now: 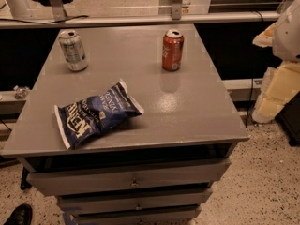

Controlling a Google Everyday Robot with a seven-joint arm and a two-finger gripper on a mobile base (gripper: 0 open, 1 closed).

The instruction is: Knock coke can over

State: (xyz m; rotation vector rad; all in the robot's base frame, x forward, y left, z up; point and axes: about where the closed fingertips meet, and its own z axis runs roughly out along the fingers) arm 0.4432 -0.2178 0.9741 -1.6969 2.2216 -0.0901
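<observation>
Coke can stands upright at one o'clock on your table. Gripper hangs at three o'clock; you cannot tell its state.

1. The gripper is at the right edge of the view, beyond the table's right side. It is a pale mass cut off by that edge.
2. A black shoe in the bottom left corner is cut off by the lower edge.
3. The lowest drawer is cut off likewise.
4. The coke can's lettering is too small to read.
5. A small object left of the table cannot be identified.
</observation>
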